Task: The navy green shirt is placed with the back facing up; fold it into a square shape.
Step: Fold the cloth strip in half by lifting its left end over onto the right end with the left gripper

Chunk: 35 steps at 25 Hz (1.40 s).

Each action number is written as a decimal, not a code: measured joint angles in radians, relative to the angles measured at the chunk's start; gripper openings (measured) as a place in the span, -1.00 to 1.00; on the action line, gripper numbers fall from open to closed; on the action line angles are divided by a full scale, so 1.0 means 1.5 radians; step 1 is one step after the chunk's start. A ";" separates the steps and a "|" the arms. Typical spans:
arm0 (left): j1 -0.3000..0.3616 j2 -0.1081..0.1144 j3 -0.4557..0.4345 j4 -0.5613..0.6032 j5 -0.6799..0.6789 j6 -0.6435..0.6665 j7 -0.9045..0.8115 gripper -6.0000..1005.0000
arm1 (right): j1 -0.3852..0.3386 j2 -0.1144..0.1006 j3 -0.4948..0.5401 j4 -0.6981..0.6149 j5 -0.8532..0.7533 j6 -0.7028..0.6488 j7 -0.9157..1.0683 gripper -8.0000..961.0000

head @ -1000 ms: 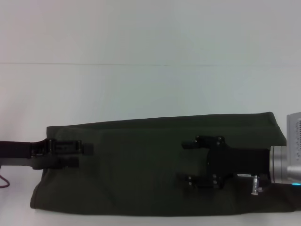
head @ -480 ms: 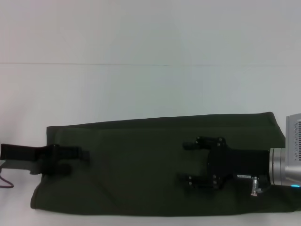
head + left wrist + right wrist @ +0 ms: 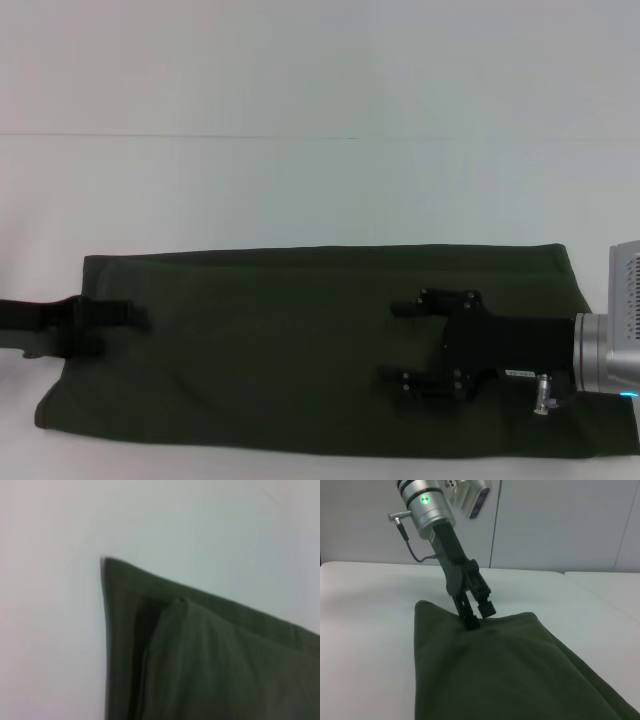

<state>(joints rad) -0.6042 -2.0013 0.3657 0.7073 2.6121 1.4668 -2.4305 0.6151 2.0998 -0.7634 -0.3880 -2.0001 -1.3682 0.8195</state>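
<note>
The navy green shirt [image 3: 270, 350] lies as a long dark olive band across the near part of the white table, plain side up. My left gripper [image 3: 112, 328] is at its left end, open at the cloth edge. In the right wrist view the left gripper [image 3: 477, 616] comes down onto the far end of the shirt [image 3: 490, 670], where the cloth rises to a small peak. My right gripper [image 3: 395, 341] is open over the shirt's right half, fingers spread wide with nothing between them. The left wrist view shows only a layered corner of the shirt [image 3: 210, 660].
The white table [image 3: 320, 190] stretches bare behind the shirt up to a pale wall. The shirt's near edge runs close to the table's front edge. A second white surface [image 3: 610, 587] adjoins the table beyond a seam.
The left gripper has drawn back to the left and the whole shirt has slid left with it and lies flatter. The right gripper has stayed in place, open.
</note>
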 joint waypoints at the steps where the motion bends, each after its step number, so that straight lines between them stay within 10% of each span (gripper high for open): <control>1: 0.000 0.001 -0.004 0.002 0.000 0.003 0.001 0.81 | 0.000 0.000 0.000 0.000 0.000 0.000 0.000 0.66; 35: -0.003 0.013 0.003 0.034 0.044 -0.057 0.006 0.73 | 0.010 0.000 -0.002 0.000 0.000 0.025 0.005 0.66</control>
<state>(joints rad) -0.6090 -1.9817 0.3695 0.7577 2.6788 1.3811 -2.4222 0.6305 2.0999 -0.7660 -0.3881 -2.0003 -1.3312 0.8268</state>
